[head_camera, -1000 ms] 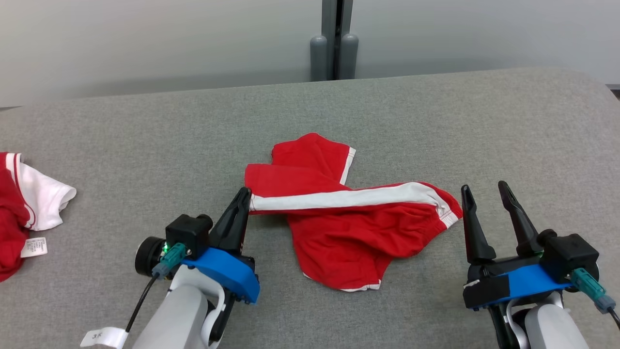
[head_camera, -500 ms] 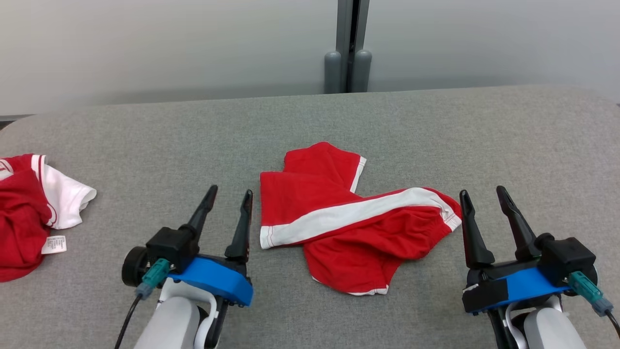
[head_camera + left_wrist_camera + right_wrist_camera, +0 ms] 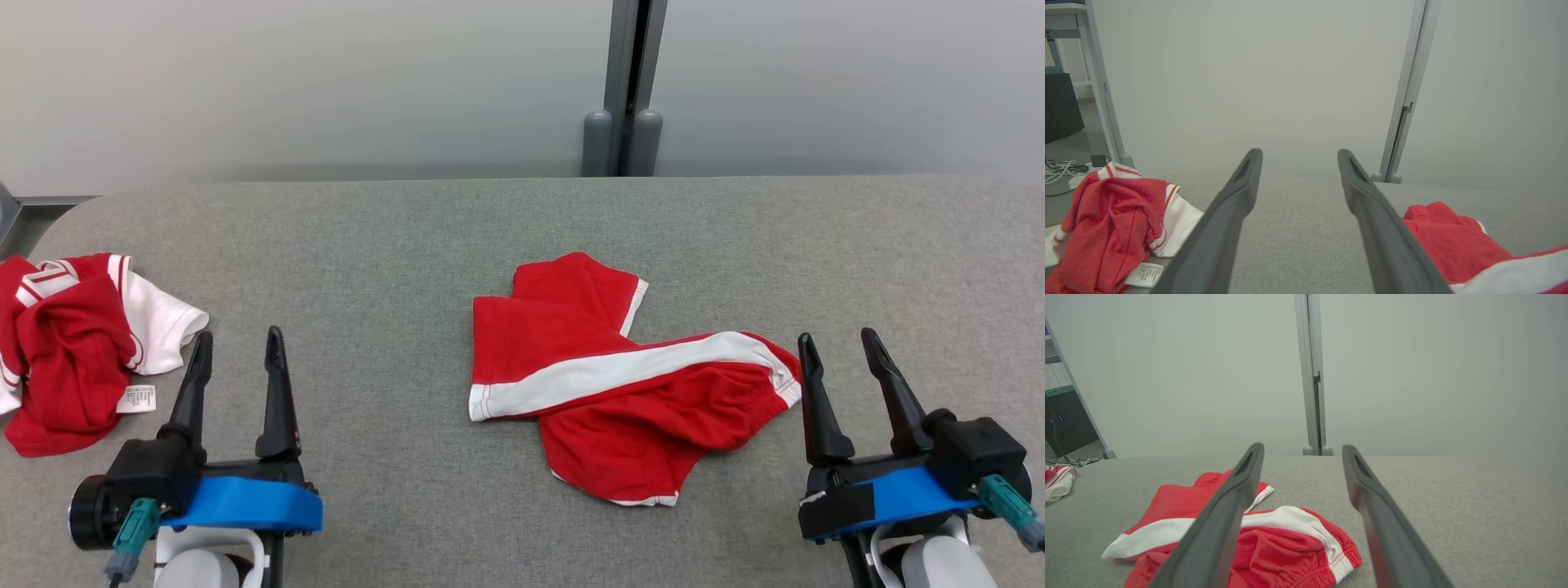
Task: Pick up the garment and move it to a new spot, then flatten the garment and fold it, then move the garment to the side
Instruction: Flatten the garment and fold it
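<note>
The garment (image 3: pixel 620 380) is a pair of red shorts with a white side stripe, lying crumpled in the middle of the grey table (image 3: pixel 424 237). It also appears at the lower right of the left wrist view, as the garment (image 3: pixel 1453 241), and at the lower left of the right wrist view, as the garment (image 3: pixel 1274 539). My left gripper (image 3: pixel 237 336) stands open at the lower left, well away from the shorts, holding nothing. My right gripper (image 3: pixel 839 336) stands open just right of the waistband end, also holding nothing.
A second red and white garment (image 3: pixel 73 343) with a white label lies bunched at the table's left edge, close to my left gripper. It is also seen as the red and white garment (image 3: pixel 1114 228) in the left wrist view. A grey post (image 3: pixel 624 90) stands behind the table against the pale wall.
My left gripper has opened and let go of the shorts' left corner, then drawn back to the left. The head camera has also shifted, sliding the whole scene rightward and down. The right gripper stays open.
</note>
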